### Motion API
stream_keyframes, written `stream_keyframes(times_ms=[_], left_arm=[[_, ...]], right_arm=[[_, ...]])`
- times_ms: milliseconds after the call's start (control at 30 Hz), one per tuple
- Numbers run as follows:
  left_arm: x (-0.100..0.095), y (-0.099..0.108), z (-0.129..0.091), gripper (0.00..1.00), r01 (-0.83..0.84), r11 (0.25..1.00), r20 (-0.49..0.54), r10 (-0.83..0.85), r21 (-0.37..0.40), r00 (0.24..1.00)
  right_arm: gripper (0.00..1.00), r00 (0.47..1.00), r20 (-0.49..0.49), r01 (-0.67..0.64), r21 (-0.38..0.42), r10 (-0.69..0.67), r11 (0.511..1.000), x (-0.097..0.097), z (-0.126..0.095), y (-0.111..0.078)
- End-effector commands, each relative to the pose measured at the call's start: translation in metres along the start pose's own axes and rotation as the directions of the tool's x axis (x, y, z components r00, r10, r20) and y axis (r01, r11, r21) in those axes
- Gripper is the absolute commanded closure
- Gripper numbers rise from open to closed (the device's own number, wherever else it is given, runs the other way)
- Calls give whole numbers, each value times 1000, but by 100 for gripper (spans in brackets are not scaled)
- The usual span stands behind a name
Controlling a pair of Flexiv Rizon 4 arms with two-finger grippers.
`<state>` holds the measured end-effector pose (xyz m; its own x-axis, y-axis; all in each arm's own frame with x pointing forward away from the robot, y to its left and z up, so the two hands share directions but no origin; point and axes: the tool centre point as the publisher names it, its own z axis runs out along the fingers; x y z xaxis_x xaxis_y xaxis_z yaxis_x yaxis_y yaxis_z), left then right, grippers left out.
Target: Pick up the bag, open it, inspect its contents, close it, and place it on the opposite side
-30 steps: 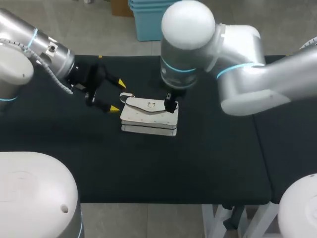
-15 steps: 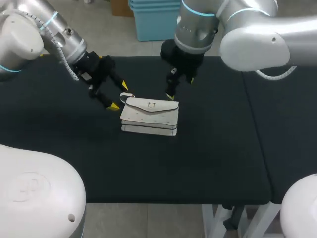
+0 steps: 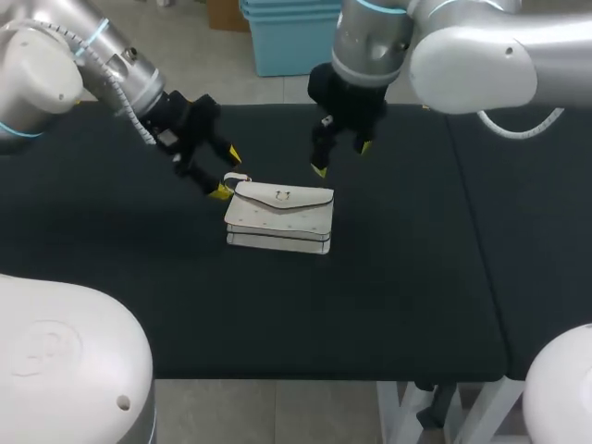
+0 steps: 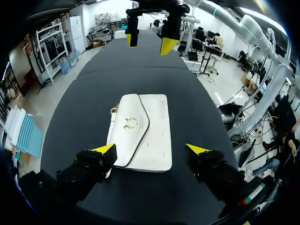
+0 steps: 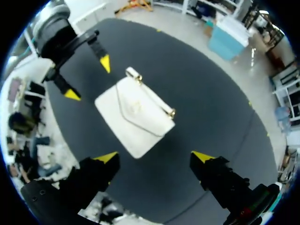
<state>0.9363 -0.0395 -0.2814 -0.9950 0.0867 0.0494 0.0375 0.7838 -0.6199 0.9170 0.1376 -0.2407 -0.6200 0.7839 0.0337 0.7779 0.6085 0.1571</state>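
Right gripper (image 3: 342, 157): has lifted off the small white leather flap bag (image 3: 277, 217) since a second ago, hangs over its far edge now, fingers spread, nothing held
Left gripper (image 3: 228, 173): crept in closer too, fingers wide apart, lower yellow tip just beside the bag's left end by the little strap loop (image 3: 236, 178), can't tell if it's touching
Bag: lying flat, flap shut, gold clasp (image 4: 130, 123) on top, between both grippers
Table: black tabletop (image 3: 416, 277), bag sits mid-table
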Motion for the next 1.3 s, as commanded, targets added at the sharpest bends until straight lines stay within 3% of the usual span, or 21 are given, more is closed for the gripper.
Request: stream_keyframes(times_ms=[33,133,267,433,633,1033,1133,1300], left_arm=[[-3,-3,-12,0,629,777,23,-630,25,776],[-4,-1,-16,0,779,626,-6,-779,35,626],[-4,6,-18,0,876,478,-88,-871,68,483],[1,19,-13,0,940,322,-177,-924,111,338],[5,29,-7,0,974,166,-263,-943,156,203],[5,30,3,0,992,0,-280,-959,127,36],[6,31,6,0,994,21,-262,-964,111,50],[6,31,6,0,994,21,-262,-964,111,50]], right_arm=[[0,946,-64,-307,126,317,943,-10,-9,10],[0,870,-152,-444,176,470,879,-16,-11,5],[0,787,-234,-533,209,571,820,-16,-10,-4],[0,670,-303,-649,204,678,733,-15,-5,-18],[0,586,-385,-726,143,713,673,-13,1,-29],[0,490,-495,-802,68,718,594,-14,13,-37],[0,454,-506,-829,61,733,556,-16,17,-38],[0,458,-501,-829,58,735,556,-16,19,-38]])
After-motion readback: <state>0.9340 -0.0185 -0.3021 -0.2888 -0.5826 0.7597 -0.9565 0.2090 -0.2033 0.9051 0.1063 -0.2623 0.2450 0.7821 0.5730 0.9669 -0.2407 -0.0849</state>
